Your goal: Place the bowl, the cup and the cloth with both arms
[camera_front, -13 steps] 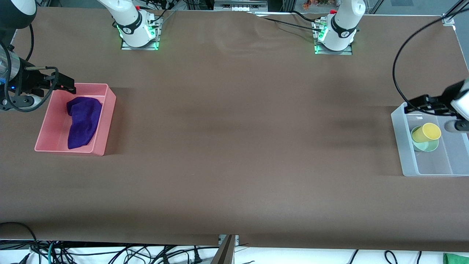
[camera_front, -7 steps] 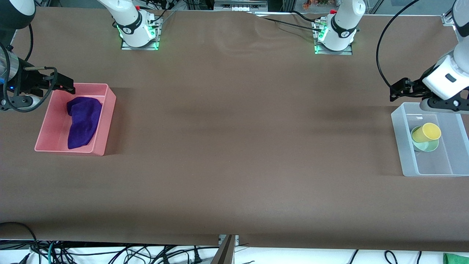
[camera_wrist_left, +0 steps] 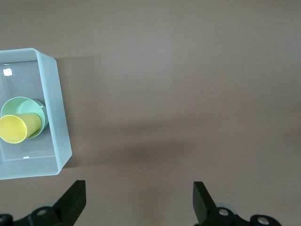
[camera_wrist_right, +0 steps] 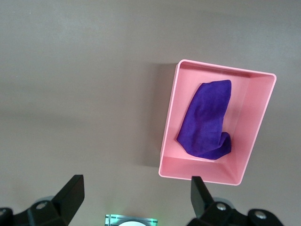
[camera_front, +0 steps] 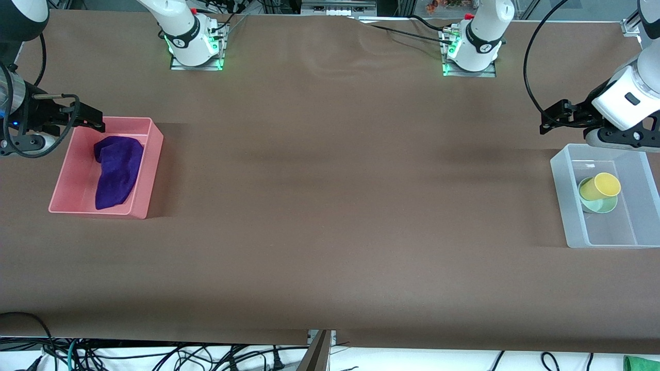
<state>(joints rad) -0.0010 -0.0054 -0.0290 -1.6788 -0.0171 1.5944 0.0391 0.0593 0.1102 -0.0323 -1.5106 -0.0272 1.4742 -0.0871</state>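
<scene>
**Left hand lifted away from the clear bin; both bins loaded**

Since half a second ago the left hand (camera_front: 547,123) has drawn a little farther up and away from the clear bin (camera_front: 567,201), and it now hangs over bare tabletop (camera_front: 330,206) just beside the bin's rim that faces the bases. Its fingers (camera_wrist_left: 73,200) are spread wide and carry nothing. The right hand (camera_front: 95,120) has barely shifted: it hovers over the corner of the pink bin (camera_front: 149,170) at the right arm's end, also wide open and empty (this arm waits).

The cup (camera_front: 598,186) lies tipped on its side in the bowl (camera_front: 600,205), which sits inside the clear bin at the left arm's end. The cloth (camera_front: 117,171) lies crumpled in the pink bin.

The left wrist view looks straight down on the cup (camera_wrist_left: 19,127) resting across the bowl (camera_wrist_left: 23,104), its mouth facing sideways. The right wrist view shows the whole cloth (camera_wrist_right: 207,122) inside the pink bin (camera_wrist_right: 169,122), touching the floor only, and the spread fingers (camera_wrist_right: 70,193).
</scene>
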